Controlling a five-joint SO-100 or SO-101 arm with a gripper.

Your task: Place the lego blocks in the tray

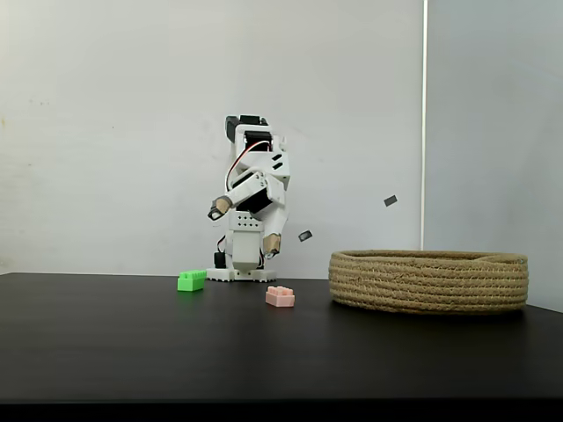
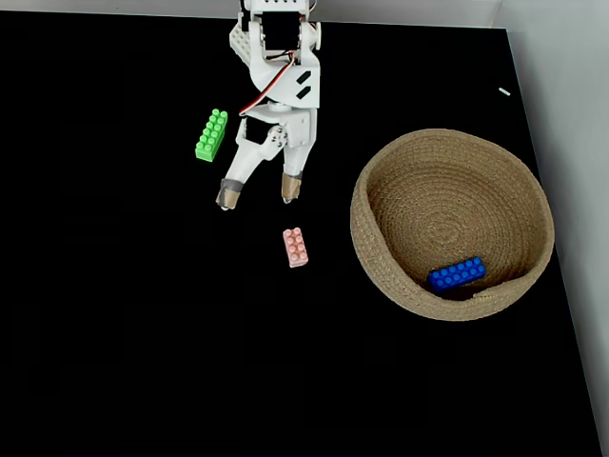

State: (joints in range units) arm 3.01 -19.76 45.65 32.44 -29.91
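The arm [image 1: 251, 202] is built of white plastic shells, blocky and angular; black servo housings show at its top and between the shells; a red cable with a white one beside it loops across the upper link; small dark screw holes dot the white plates, and slanted dark slots mark one side panel; the hand [image 2: 257, 194] has two white fingers [image 2: 291, 181], each tapering to a tan tip with a dark band; the base is white.

One fixed view looks level across the counter [image 1: 132, 343] toward the wall; another looks straight down; both share the arm [image 1: 251, 220] and basket [image 2: 381, 276].
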